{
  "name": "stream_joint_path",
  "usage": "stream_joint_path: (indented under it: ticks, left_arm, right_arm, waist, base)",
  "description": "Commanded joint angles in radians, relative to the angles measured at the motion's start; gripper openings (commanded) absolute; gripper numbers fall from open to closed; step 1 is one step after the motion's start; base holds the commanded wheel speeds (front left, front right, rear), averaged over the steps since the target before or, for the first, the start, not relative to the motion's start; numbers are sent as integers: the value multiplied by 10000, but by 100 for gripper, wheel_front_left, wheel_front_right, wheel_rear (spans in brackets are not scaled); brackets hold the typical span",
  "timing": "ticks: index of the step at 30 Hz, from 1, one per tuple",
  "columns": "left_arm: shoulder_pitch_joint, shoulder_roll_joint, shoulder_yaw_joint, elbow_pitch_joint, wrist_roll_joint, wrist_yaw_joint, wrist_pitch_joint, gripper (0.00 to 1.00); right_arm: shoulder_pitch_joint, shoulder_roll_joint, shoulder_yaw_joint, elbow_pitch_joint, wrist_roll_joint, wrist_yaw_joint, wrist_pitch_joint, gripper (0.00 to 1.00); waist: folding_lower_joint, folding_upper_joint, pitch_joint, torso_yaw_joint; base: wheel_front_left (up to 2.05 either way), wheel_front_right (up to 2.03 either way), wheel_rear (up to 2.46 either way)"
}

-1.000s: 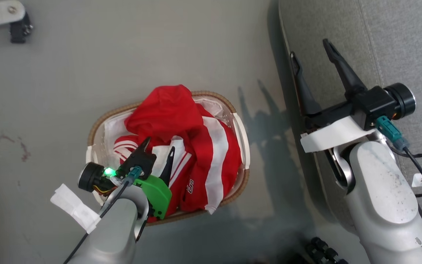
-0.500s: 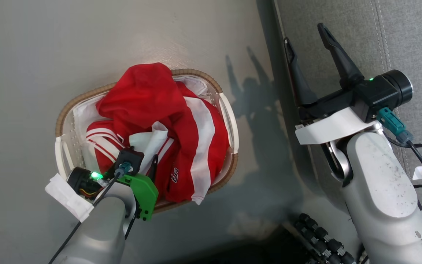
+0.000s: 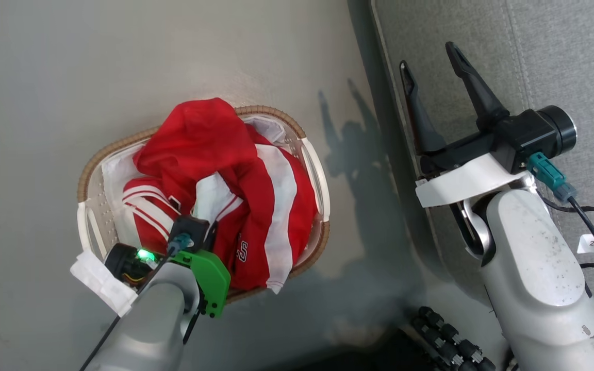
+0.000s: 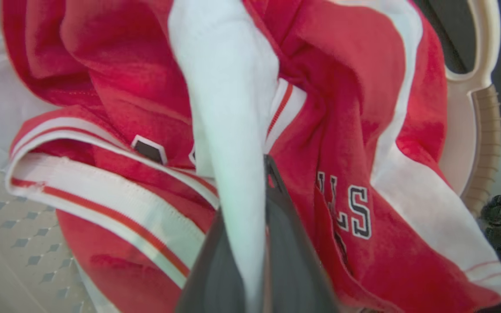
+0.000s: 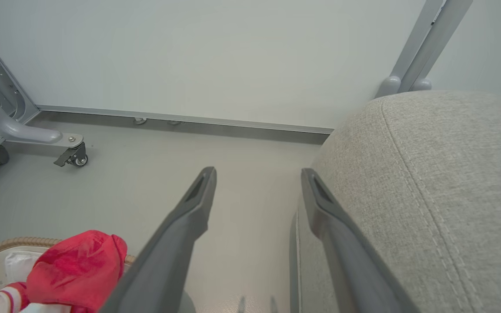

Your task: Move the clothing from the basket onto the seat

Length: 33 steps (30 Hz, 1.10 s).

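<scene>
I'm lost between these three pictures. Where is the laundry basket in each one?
Head view: the basket sits left of centre.
Left wrist view: its rim runs down the right edge.
Right wrist view: a bit of its rim is in the bottom left corner.
Shared landmark: the red clothing heaped in it.

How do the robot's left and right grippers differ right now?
The left gripper has its jaws closed on a white fold of the clothing; the right gripper has its jaws wide apart, holding nothing. The left gripper is down in the basket; the right gripper hangs by the edge of the seat. Both have long dark jaws.
</scene>
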Motion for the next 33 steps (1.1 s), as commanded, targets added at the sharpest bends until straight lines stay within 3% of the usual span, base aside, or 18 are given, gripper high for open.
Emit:
stream_joint_path:
  ticks: [1,16,33]
  left_arm:
    - [256,28,-89,-95,-180,-17,4,0]
    - [1793,23,-277,-1791,-1089,-18,4,0]
    - [3172,20,1145,-4365,-652,68,-2,0]
  right_arm:
    - [166,-35,-21,78,-36,-10,-48,100]
    - [1260,-39,-233,621,-548,-10,-48,100]
    - [2441,-39,-295,1020,-577,-10,-48,100]
  waist:
    - [-1,-1,-484,147]
    - [-1,-1,-2852,957]
    - [-1,-1,-5060,1649]
  base:
    - [0,0,0]
    - [0,0,0]
    - [0,0,0]
